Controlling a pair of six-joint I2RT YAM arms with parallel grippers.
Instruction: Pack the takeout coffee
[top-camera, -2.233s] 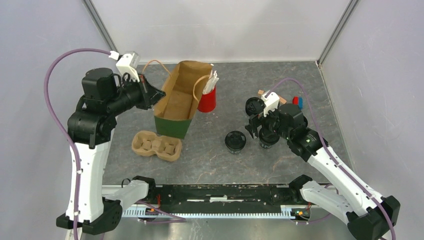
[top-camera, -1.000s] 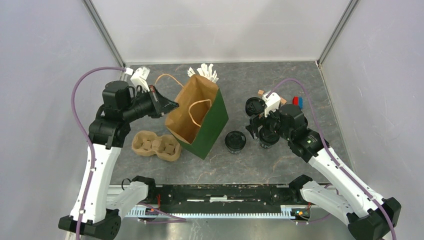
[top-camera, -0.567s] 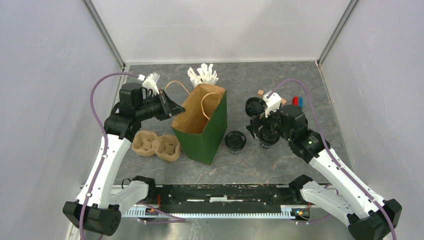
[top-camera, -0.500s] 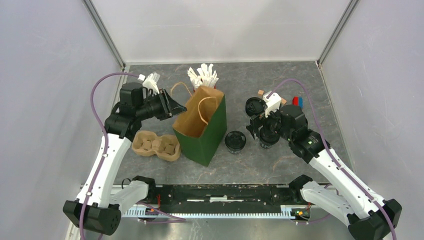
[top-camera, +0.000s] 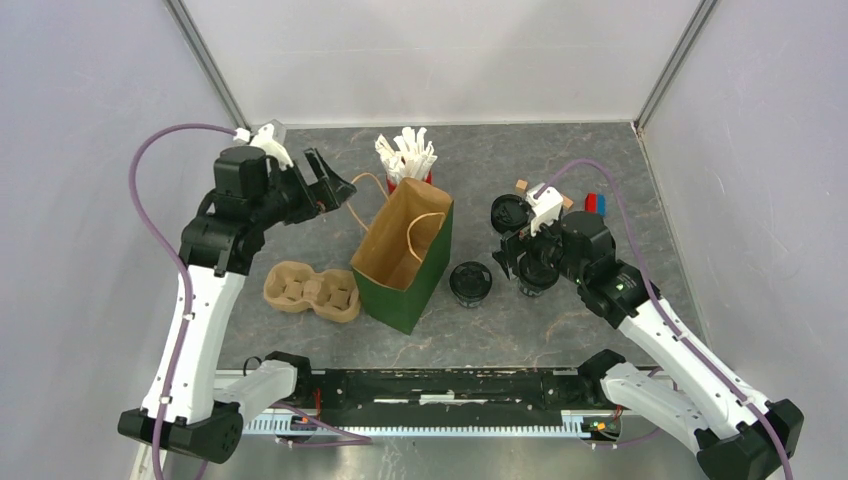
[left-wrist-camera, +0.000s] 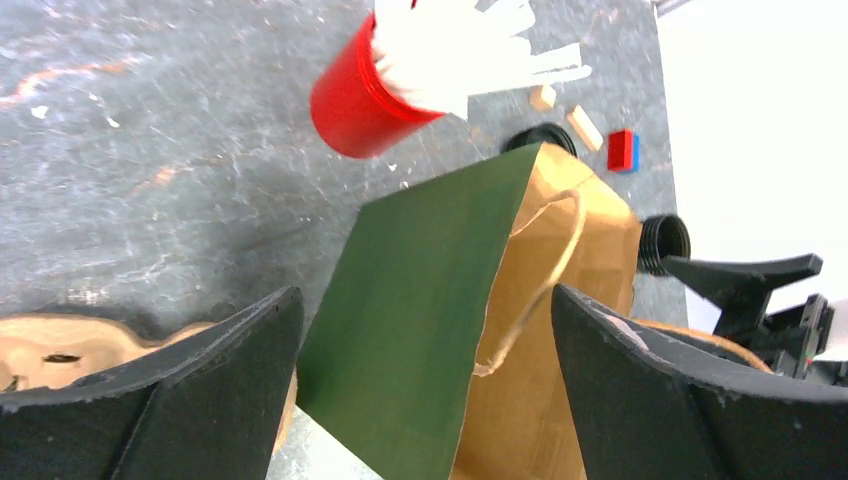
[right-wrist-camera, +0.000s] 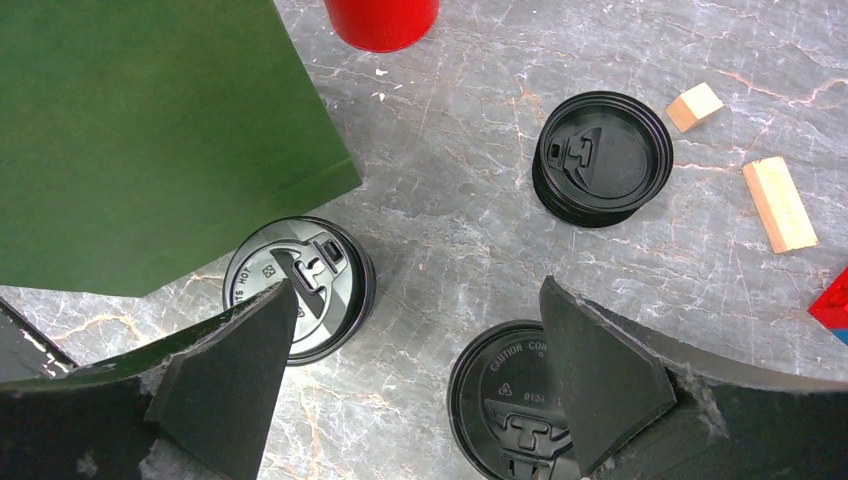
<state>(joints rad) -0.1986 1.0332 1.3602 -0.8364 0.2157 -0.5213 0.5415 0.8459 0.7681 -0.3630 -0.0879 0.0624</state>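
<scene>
- Grey marbled counter (top-camera: 480, 160): carries every item below.
- Green paper bag (top-camera: 400, 295), brown inside: upright at centre, mouth open.
- Left tool (left-wrist-camera: 425, 300): fingers spread wide with nothing between them, above the counter on the bag's far-left side.
- Right tool (right-wrist-camera: 415, 290): fingers apart, poised over the second lidded cup (right-wrist-camera: 520, 405); contact cannot be told.
- Brown pulp carrier (top-camera: 310, 292): flat, just left of the bag.
- Red cup (left-wrist-camera: 350, 100) of white sticks: behind the bag.
- Takeout coffee (top-camera: 470, 283), black and lidded: upright on the counter just right of the bag, outside it.
- Stack of loose black lids (right-wrist-camera: 603, 160): beyond both cups.
- Wooden blocks (right-wrist-camera: 780, 205): beside that stack.
</scene>
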